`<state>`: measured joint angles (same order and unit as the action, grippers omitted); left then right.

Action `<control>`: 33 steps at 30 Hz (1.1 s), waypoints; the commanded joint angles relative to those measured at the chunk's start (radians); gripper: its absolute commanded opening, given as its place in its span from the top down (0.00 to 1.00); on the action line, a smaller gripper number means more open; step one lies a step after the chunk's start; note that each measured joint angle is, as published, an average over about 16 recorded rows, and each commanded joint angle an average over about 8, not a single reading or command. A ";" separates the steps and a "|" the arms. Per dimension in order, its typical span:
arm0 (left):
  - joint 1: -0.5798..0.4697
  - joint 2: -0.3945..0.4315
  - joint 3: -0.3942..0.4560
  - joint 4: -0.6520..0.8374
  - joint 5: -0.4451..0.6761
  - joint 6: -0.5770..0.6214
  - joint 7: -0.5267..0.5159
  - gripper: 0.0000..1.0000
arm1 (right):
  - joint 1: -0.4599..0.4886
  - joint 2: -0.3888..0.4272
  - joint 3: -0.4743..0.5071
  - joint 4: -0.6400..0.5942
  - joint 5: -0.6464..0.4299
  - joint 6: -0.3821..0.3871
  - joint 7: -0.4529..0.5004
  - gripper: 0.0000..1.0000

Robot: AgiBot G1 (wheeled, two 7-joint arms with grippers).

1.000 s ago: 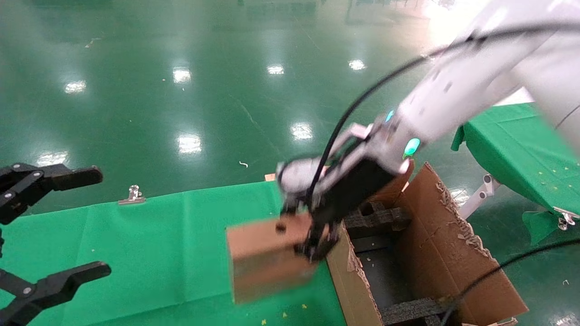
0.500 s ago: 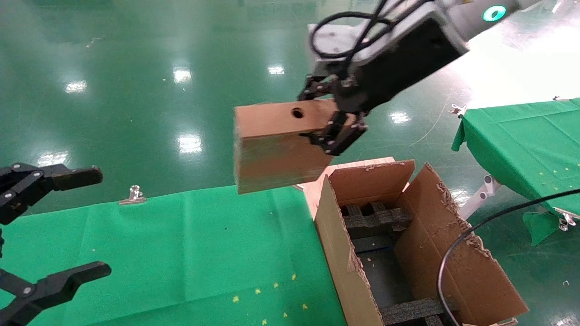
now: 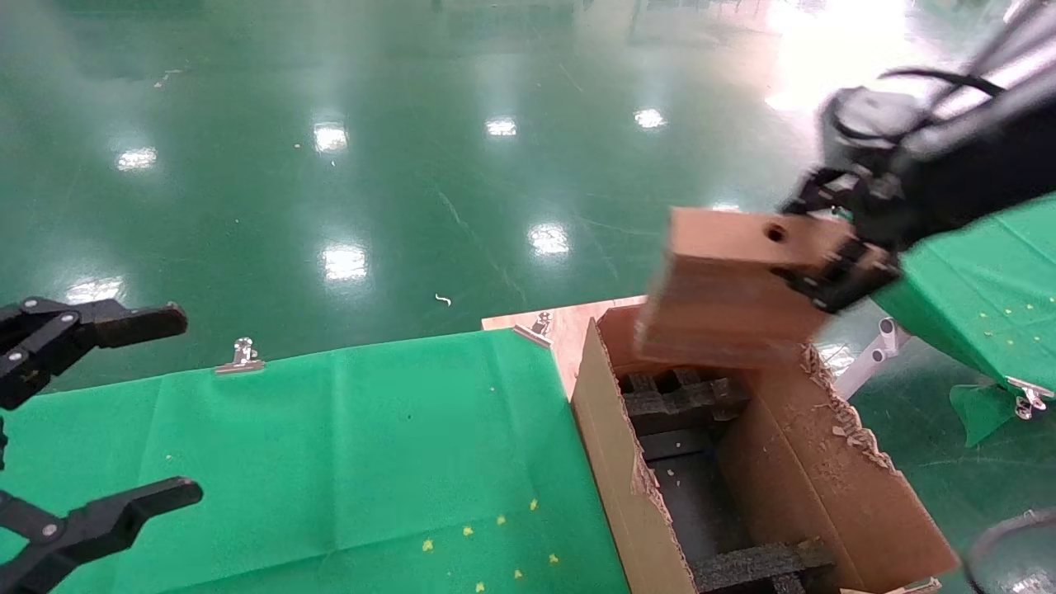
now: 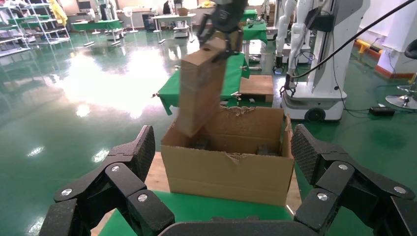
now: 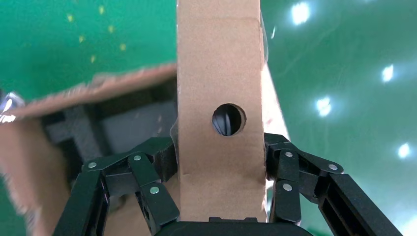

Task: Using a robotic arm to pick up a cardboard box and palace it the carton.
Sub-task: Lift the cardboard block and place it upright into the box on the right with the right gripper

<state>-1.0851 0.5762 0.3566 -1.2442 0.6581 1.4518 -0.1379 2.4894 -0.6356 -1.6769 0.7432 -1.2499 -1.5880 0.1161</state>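
Brown cardboard box (image 3: 730,289) is held in the air by the right gripper (image 3: 833,247), whose black fingers (image 5: 147,182) press against its two opposite sides near one end. The face with the round hole (image 5: 228,119) is turned toward the wrist camera. In the head view the box hangs tilted above the far end of the carton (image 3: 627,462), its lower edge level with or just over the ragged flaps; whether it touches the carton wall cannot be told. The left wrist view shows the same box (image 4: 200,83) with its lower end at the carton's (image 4: 226,167) left rim, the gripper (image 4: 221,29) clamped at its upper end.

Inside the carton, black foam inserts (image 3: 685,396) sit at the far end, another strip (image 3: 759,565) at the near end (the middle floor is dark and bare).

The carton stands beside the green-covered worktop (image 3: 330,462), against its right edge. A metal clip (image 3: 242,355) sits on the worktop's far edge.

The left gripper (image 3: 115,412) is off to the left above the worktop, fingers spread wide and holding nothing.
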 commanded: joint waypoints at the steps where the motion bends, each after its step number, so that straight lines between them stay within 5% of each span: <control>1: 0.000 0.000 0.000 0.000 0.000 0.000 0.000 0.00 | 0.026 0.048 -0.034 0.032 -0.014 0.002 0.022 1.00; 10: 0.000 0.000 0.000 0.000 0.000 0.000 0.000 0.00 | 0.055 0.184 -0.099 0.137 -0.018 0.017 0.086 1.00; 23: 0.000 0.000 0.000 0.000 0.000 0.000 0.000 0.00 | 0.043 0.196 -0.106 0.150 -0.008 0.049 0.129 1.00; 33: 0.000 0.000 0.000 0.000 0.000 0.000 0.000 0.00 | 0.015 0.273 -0.137 0.330 -0.087 0.237 0.543 1.00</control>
<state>-1.0848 0.5760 0.3566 -1.2438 0.6579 1.4516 -0.1378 2.5104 -0.3587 -1.8150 1.0800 -1.3523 -1.3630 0.6730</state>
